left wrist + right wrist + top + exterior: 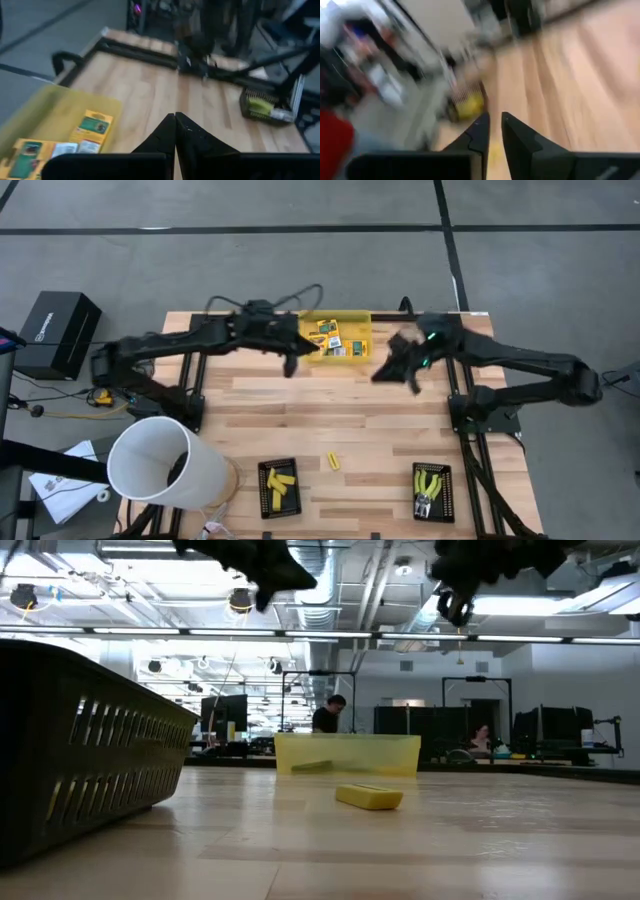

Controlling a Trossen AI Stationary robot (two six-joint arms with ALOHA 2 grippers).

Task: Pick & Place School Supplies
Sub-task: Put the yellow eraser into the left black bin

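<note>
Left gripper (291, 366): above the table just left of the yellow bin; fingers (167, 135) pressed together, nothing between them.
Right gripper (392, 372): above the table just right of the bin, blurred; in the right wrist view its fingers (479, 131) stand slightly apart with a narrow gap, nothing seen between them.
Yellow bin (362, 316): far middle of the table, between the two grippers; holds several printed boxes (330, 338), yellow and green, lying flat.
Loose yellow stick (333, 462): lying on the bare wood (380, 420) at near centre, between the two black trays, touching neither.
Left black tray (264, 502): near edge, left of centre; a few yellow sticks (281, 480) in it.
Right black tray (446, 498): near edge, right of centre; hand tools with yellow-green handles (430, 481) in it.
White tube (165, 464): near left corner of the table, standing upright, open end facing up.
Black box (56, 332): on the floor, left of the table.
Background: a person (328, 714) behind the bin in the low view.
</note>
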